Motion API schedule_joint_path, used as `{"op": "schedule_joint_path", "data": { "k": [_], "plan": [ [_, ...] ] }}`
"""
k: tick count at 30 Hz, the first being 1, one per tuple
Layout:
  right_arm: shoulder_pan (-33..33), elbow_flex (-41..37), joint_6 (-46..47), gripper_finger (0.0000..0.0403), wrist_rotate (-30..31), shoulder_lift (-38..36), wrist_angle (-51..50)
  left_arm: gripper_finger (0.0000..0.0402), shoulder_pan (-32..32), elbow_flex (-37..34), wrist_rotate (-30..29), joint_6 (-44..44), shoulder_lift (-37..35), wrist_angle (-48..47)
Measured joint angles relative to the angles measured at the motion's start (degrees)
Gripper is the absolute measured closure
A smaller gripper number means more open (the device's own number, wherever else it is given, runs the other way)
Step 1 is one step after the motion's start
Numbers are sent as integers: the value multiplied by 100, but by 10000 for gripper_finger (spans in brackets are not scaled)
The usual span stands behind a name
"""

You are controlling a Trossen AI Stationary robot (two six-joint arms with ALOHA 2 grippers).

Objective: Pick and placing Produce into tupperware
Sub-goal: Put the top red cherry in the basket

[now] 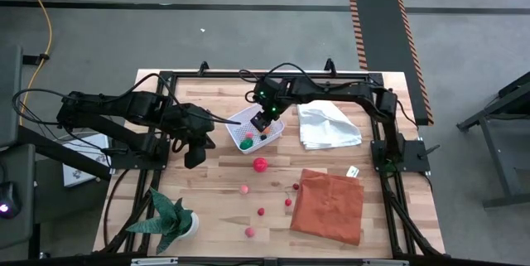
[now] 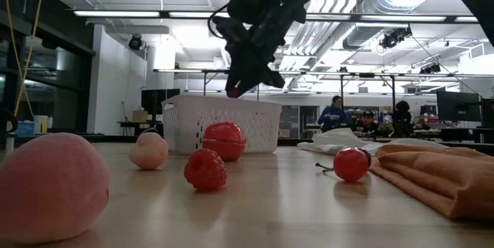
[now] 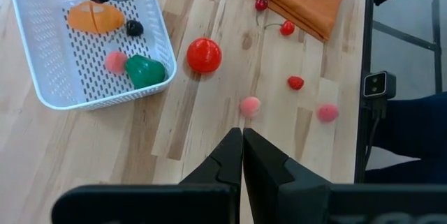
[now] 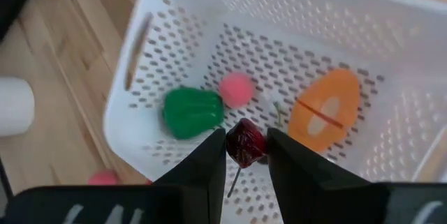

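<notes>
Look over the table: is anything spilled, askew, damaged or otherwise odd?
Nothing stands out as damaged or spilled. The white tub sits skewed to the table edge, and the orange cloth and white cloth lie rumpled. The right gripper holds a dark-red cherry over the tub.

Off to the side there was a crumpled white cloth [image 1: 328, 126] near the table's [image 1: 215, 179] back edge, an orange cloth [image 1: 329, 205] closer to the front, and a spiky green plant [image 1: 171, 219] in the opposite front corner.
</notes>
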Motion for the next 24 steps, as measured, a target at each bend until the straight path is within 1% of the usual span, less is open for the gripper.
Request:
{"op": "schedule_joint_path", "data": {
  "k": [24],
  "plan": [
    [0, 0, -166, 313, 41, 6, -83, 399, 0, 0, 0, 13, 0, -7]
  ]
}}
